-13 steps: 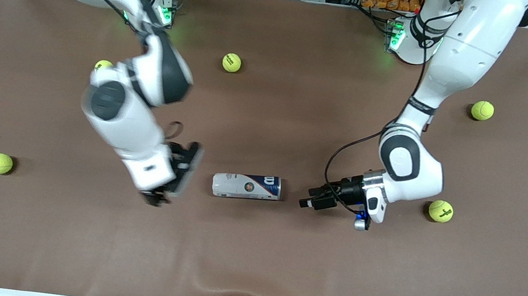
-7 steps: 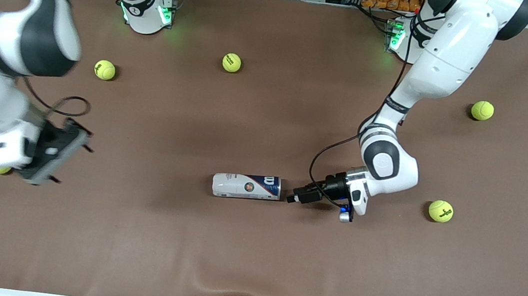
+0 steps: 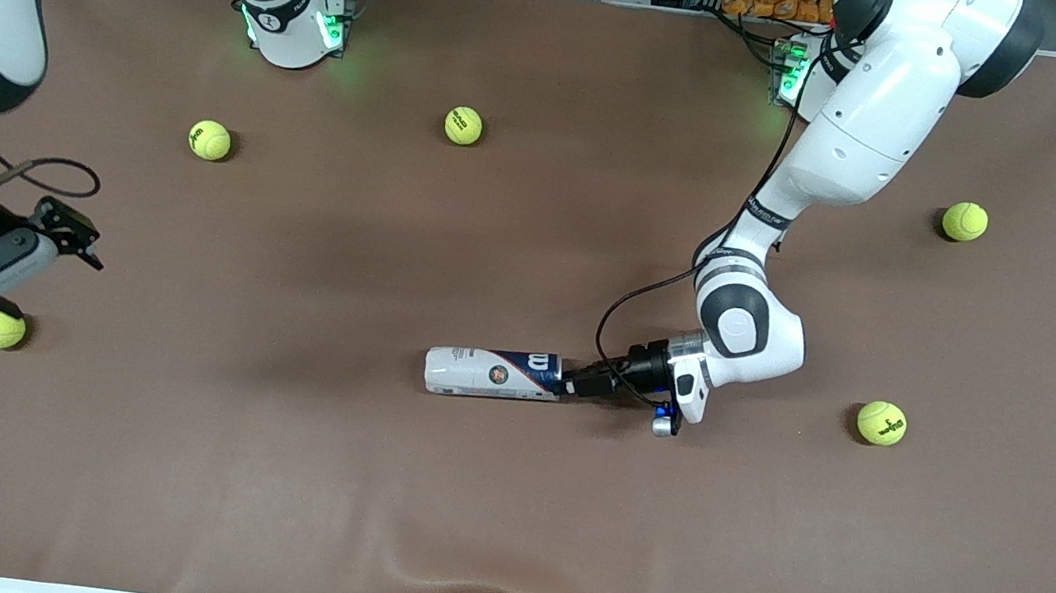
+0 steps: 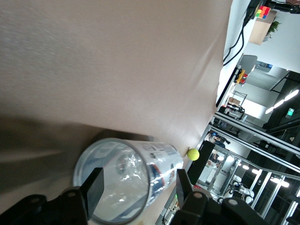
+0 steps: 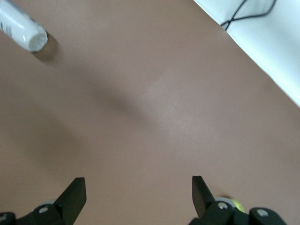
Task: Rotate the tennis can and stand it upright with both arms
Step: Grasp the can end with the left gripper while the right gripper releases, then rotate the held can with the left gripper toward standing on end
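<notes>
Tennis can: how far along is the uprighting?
Nothing looks done: the tennis can lies on its side on the table. In hand: the left gripper is at the can's end toward the left arm, fingers open on either side of the rim, not closed. The right gripper hangs open near the right arm's end. Left: grip, rotate, stand upright.

The tennis can (image 4: 126, 178) looks like glossy clear plastic with a printed paper-like label. The table (image 3: 499, 535) cover looks matt brown cloth, slightly rippled. The tennis balls (image 3: 881, 423) look fuzzy felt.
</notes>
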Robot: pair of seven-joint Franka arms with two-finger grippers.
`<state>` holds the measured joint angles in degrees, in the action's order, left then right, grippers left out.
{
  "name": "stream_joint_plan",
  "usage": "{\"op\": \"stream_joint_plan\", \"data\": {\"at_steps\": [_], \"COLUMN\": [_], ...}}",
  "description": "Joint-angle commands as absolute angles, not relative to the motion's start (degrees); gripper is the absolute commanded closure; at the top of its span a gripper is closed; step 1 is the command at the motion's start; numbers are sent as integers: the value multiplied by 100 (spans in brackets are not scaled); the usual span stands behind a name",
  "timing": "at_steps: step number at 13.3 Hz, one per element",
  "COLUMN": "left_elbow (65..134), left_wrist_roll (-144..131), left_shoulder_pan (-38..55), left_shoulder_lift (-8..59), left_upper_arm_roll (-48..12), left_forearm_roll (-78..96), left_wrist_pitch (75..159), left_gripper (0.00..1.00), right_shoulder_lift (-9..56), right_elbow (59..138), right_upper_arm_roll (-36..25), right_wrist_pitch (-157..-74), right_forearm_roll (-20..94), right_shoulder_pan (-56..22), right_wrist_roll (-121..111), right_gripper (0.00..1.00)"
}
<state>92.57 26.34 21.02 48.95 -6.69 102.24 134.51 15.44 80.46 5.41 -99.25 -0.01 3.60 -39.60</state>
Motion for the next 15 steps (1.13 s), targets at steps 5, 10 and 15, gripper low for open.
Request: {"op": "stream_joint_plan", "data": {"at_steps": [5, 10, 15], "left_elbow": [8903, 8631, 8360], "left_wrist_roll": [2751, 2532, -441], "left_shoulder_pan": [2338, 2479, 2724], "left_shoulder_lift": [5045, 4642, 4114], "left_upper_arm_roll": [-668, -571, -527], "left_forearm_roll": [10608, 9874, 6513], "left_wrist_pitch": [13526, 14070, 14484], "left_gripper": [100, 100, 100], "right_shoulder_lift": [1020, 537, 211], "right_elbow": [8148, 8183, 8227], "right_upper_arm_roll": [615, 318, -395], "right_wrist_pitch": [-9492, -8756, -8051], "right_forearm_roll": [79, 62, 79], "right_shoulder_pan": [203, 80, -193], "right_wrist_roll": [-1883, -908, -414], "right_gripper": [0, 0, 0]}}
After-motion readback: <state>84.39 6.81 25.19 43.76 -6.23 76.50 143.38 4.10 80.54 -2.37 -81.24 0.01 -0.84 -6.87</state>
